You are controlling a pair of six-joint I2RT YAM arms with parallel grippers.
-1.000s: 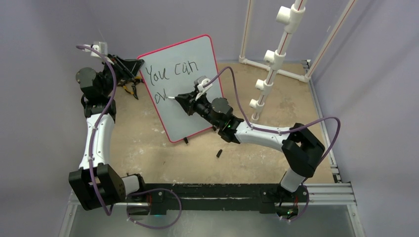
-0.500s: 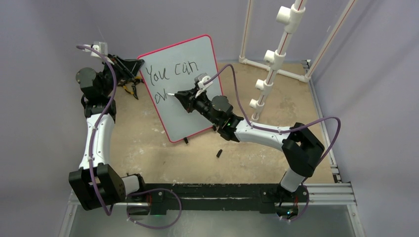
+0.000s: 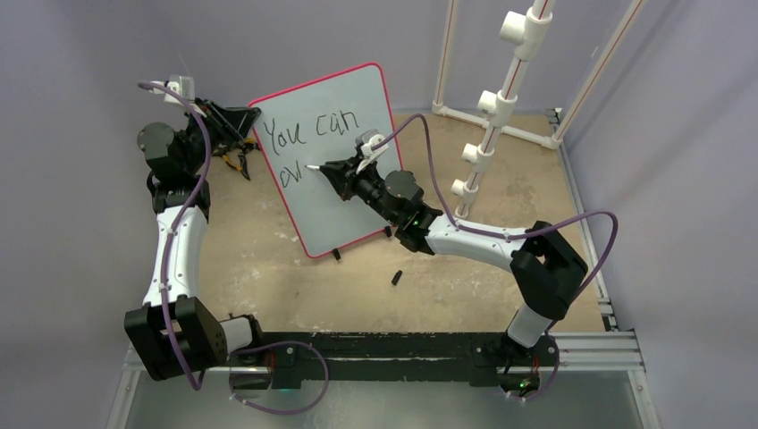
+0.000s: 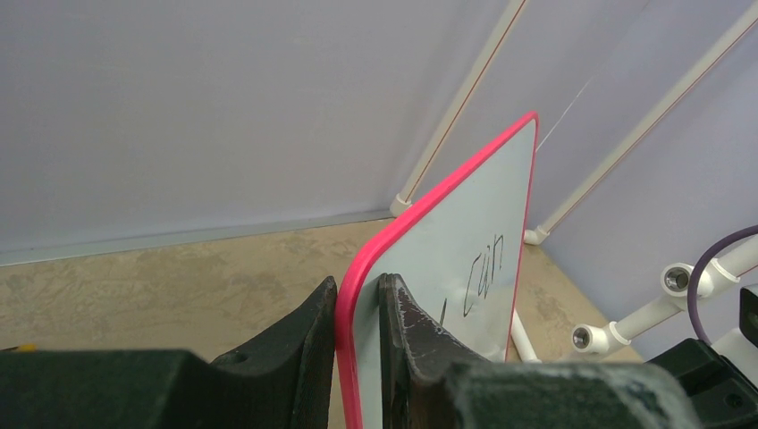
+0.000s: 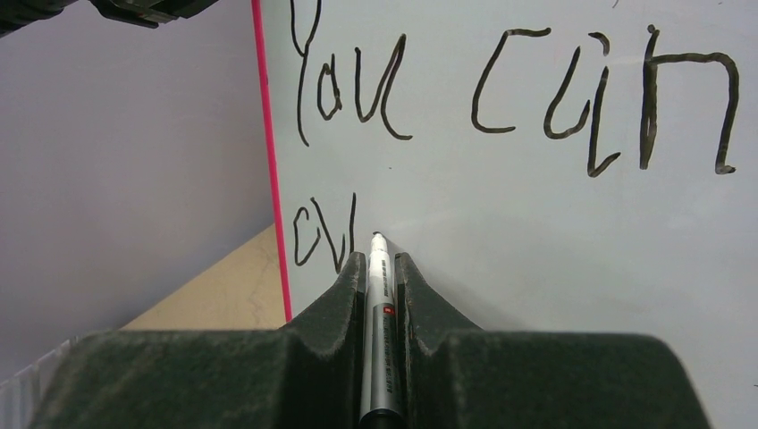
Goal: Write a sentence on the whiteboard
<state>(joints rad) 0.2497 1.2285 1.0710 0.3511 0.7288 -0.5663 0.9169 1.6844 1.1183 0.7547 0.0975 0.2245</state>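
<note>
Presently: table (image 3: pixel 268 259). Whiteboard (image 3: pixel 357 94), upright at twelve o'clock. Left gripper (image 4: pixel 357 286), at its ten o'clock corner, pinching the pink edge, apparently to brace it against pen pressure. Right gripper (image 5: pixel 383 259), pressed tight on a marker (image 5: pixel 379 295), tip meeting the board. Sentence (image 3: pixel 313 134): "You can", with "ov" at seven o'clock below.

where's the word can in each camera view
Top external: "can" sits upper centre, on the top line of the whiteboard.
Left wrist: "can" is right of centre, seen steeply slanted, beyond the left gripper.
Right wrist: "can" is upper right, above the marker.
Shared landmark: the board's pink rim.
</note>
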